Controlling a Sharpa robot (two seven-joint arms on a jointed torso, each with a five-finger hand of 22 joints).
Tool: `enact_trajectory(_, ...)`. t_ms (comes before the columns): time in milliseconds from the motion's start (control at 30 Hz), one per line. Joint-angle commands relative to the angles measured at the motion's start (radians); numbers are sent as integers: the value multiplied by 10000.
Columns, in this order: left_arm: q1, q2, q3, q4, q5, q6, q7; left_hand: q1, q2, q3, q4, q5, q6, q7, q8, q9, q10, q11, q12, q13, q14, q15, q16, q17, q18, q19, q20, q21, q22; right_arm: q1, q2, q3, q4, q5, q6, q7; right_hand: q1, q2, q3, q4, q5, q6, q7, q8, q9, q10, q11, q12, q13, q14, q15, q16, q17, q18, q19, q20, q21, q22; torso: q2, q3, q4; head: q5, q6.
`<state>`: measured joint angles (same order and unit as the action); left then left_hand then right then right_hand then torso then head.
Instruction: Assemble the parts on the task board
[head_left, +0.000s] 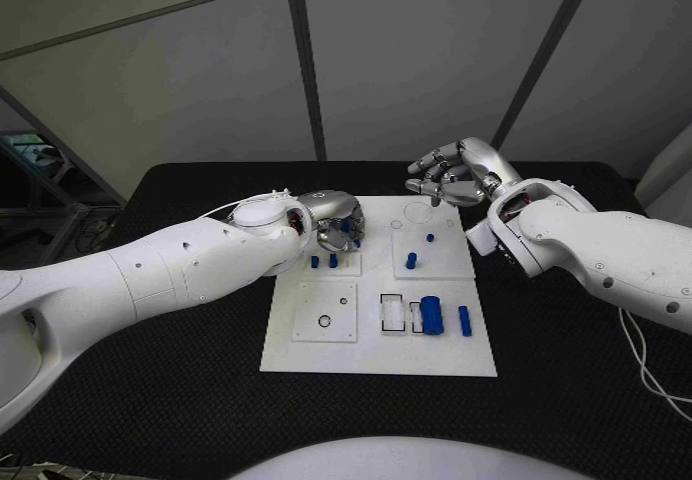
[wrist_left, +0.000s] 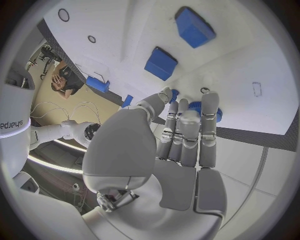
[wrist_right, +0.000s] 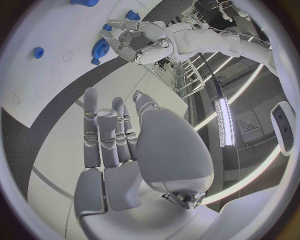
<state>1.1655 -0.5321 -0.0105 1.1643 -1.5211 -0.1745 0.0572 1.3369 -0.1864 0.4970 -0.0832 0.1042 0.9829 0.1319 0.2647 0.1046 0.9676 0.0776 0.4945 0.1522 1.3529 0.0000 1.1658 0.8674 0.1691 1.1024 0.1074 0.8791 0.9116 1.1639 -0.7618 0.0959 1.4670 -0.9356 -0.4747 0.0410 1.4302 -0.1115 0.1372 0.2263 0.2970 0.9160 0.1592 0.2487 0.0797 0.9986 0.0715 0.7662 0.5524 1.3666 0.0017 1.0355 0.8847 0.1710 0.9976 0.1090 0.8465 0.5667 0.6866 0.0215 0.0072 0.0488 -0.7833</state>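
- The flat white rectangular task board is laid in the middle of the black worktop.
- Small blue parts are seen on the board: two short blue pegs stand side by side in the upper left panel, just beside the left hand.
- A small blue pin and a longer blue peg stand in the upper right panel.
- A thick blue cylinder lies in the lower row next to a clear rectangular frame, with a slim blue bar just to its side.
- The silver left hand is held over the board's upper left corner; in the left wrist view its fingers are stretched out side by side, apart from the thumb, with nothing gripped and a blue gear-like part beyond the fingertips.
- The silver right hand is raised over the far part of the board, well apart from the parts.
- In the right wrist view its fingers are extended and loosely spread, and nothing is held.
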Motion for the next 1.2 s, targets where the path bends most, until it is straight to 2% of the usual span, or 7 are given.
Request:
enact_trajectory(33,-3,41,5,-72,-82,110,72,-9,118,87,-8,16,35,10,-72,-39,62,8,-85,-55,31,30,33,-43,22,54,-7,48,25,13,15,6,20,-5,57,76,32,-101,34,-8,60,-59,-21,39,-16,-87,7,-33,-8,-68,-22,-51,-11,124,58,11,-51,-8,2,0,-2,-2,4)
enact_trajectory(500,-33,128,5,-203,-25,376,57,14,214,331,-55,8,201,18,-195,-139,326,-16,-202,-250,117,4,235,92,-30,178,-11,319,345,13,24,6,23,-5,70,74,34,-98,42,-5,66,-55,-23,44,-14,-80,7,-44,-26,-69,-22,-62,-19,124,61,11,-57,-12,0,-4,2,-5,-17)
enact_trajectory(900,-49,154,6,-180,133,368,142,-91,110,378,-79,-70,191,32,-406,-249,517,-33,-373,-420,204,0,394,174,-68,302,-26,539,603,13,36,6,14,-6,91,67,37,-95,52,-4,72,-45,-25,52,-12,-68,4,-53,-42,-65,-23,-61,-10,124,63,12,-63,-15,-2,3,4,8,-31)
enact_trajectory(1067,-54,160,7,-189,207,334,162,-101,144,412,-70,-66,236,34,-436,-264,578,-31,-415,-460,217,-4,421,179,-78,324,-24,576,652,13,34,6,15,-8,96,63,37,-95,52,-4,72,-45,-25,52,-12,-68,4,-53,-42,-65,-23,-61,-10,124,63,12,-63,-15,1,-2,1,8,-43)
enact_trajectory(1200,-59,156,7,-193,273,206,213,-71,260,492,-79,-73,664,-39,-344,-223,977,-117,-435,-512,548,-70,942,911,-114,481,-56,798,890,13,30,6,18,-10,100,61,37,-95,52,-4,72,-45,-25,52,-12,-68,4,-53,-42,-65,-23,-61,-10,124,63,12,-63,-15,-1,2,1,15,-54)
